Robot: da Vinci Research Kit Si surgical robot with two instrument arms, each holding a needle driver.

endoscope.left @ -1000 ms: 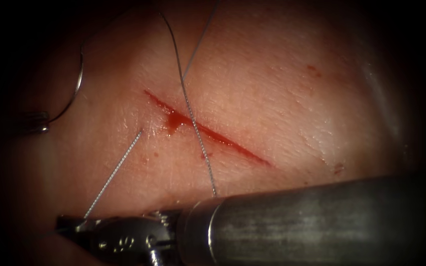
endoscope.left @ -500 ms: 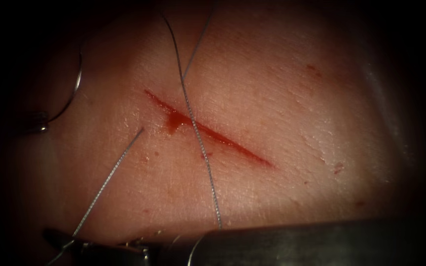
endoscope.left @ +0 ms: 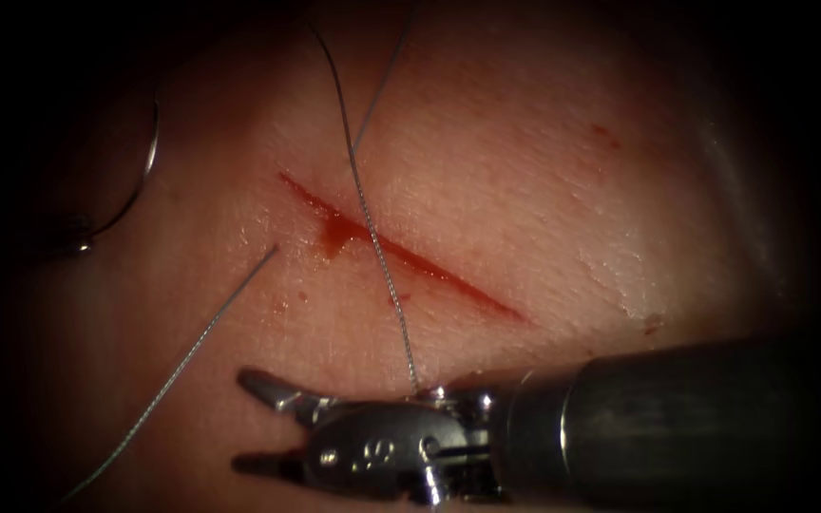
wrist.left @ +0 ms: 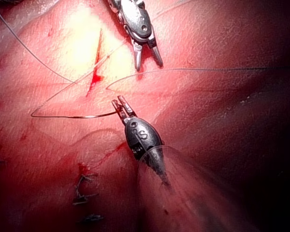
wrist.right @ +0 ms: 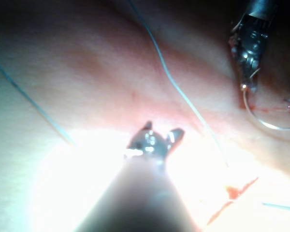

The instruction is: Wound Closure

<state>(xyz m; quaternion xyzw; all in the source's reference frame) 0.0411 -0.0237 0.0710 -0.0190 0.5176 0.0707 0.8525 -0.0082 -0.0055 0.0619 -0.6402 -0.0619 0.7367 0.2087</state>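
The left tool (wrist.left: 120, 104) grips the needle (wrist.left: 67, 116) at one end, clear of the tissue (endoscope.left: 486, 171) (left of the cut (endoscope.left: 401, 252)) — the right tool's (endoscope.left: 260, 423) fingers gape, empty, beside the thread (endoscope.left: 372, 237).

A surgical practice bench: a cut tissue (endoscope.left: 486, 171) slab, suture thread (endoscope.left: 377, 252) and a curved needle (endoscope.left: 135, 180).
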